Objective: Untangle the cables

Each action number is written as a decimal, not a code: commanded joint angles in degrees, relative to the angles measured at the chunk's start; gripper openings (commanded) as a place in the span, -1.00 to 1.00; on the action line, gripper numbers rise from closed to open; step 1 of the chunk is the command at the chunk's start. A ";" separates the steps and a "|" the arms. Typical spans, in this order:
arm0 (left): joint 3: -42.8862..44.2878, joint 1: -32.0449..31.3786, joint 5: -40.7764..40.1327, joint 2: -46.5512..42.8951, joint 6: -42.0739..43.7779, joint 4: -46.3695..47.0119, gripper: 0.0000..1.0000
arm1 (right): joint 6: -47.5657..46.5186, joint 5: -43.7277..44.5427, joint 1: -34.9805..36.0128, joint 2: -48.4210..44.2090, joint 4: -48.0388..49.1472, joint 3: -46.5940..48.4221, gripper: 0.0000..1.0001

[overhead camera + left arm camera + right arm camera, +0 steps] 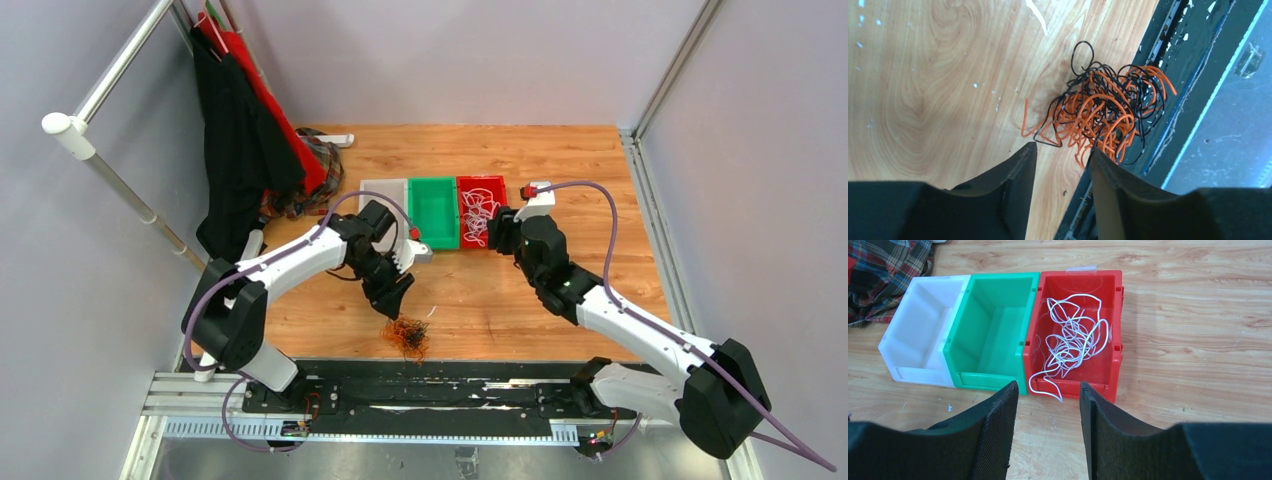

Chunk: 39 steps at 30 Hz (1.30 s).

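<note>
Top view: a wiry orange-black cable tangle lies on the wood-grain table, at its near edge.
Left wrist: the left gripper has its jaws parted and empty, with the curly tangle just beyond.
Right wrist: the right gripper has its jaws parted and empty. Looped white cables lie in the glossy red plastic bin.

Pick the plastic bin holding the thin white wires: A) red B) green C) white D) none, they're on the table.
A: the thin white wires lie coiled in the red plastic bin, one strand over its front lip; the green plastic bin and white plastic bin look empty.
</note>
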 commanded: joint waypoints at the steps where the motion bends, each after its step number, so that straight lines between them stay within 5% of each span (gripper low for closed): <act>1: -1.10 0.03 0.92 -2.82 -3.38 6.85 -0.20 | 0.29 0.13 1.16 -0.11 1.04 -0.84 -0.06; 6: 0.33 0.03 -1.53 -4.90 -4.06 7.56 -0.74 | 0.71 -1.27 1.77 -0.52 1.53 -1.17 -0.15; 10: 1.66 0.03 -1.91 -7.80 -5.23 7.35 -0.96 | 0.71 -2.81 2.74 -0.55 2.75 -1.64 -0.16; 23: 17.20 0.03 -3.07 -13.29 -11.87 1.13 -0.99 | 1.99 -27.44 6.21 -1.89 16.44 -3.13 0.27; 39: 29.38 0.03 -0.64 -14.79 -19.29 -0.36 -0.99 | 1.43 -36.05 14.67 9.97 24.77 1.62 0.26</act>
